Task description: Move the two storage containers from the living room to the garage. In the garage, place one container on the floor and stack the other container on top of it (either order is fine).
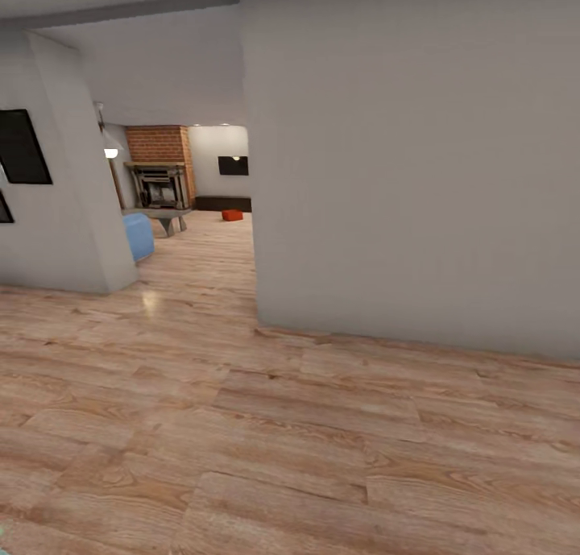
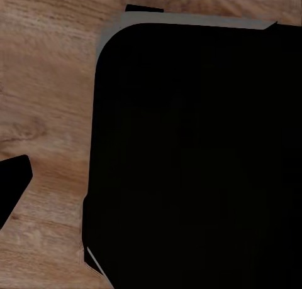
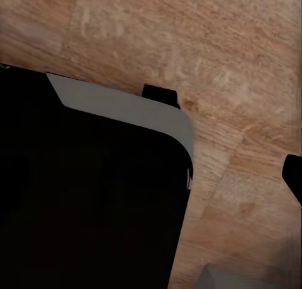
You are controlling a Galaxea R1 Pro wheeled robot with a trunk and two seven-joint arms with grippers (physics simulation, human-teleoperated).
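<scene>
A light wood-plank floor (image 1: 266, 426) fills the near part of the head view, with a broad pale grey wall (image 1: 411, 176) standing close on the right and a second wall corner (image 1: 76, 184) on the left that carries dark framed pictures (image 1: 20, 147). Between them an opening leads into the living room (image 1: 193, 184) far ahead.

One storage container (image 1: 233, 215) sits on the floor deep in that room, small at this distance: a low orange-red box, wider than tall, resting flat just in front of a long dark low cabinet (image 1: 224, 204). Its open top and walls are too small to make out. Above it hangs a dark TV (image 1: 233, 165) on a pale wall. To the left stand a brick fireplace (image 1: 161, 168), a grey bench (image 1: 167, 217) and the corner of a blue sofa (image 1: 138, 235).

Both wrist views look down on wood planks, with a large black rounded-corner body of the robot (image 2: 195, 157) edged in grey taking up most of each. In the left wrist view a black fingertip (image 2: 12, 188) juts in at the edge; in the right wrist view a dark finger piece (image 3: 293, 173) shows at the edge. Whether either pair of fingers is spread or pressed together cannot be told.
</scene>
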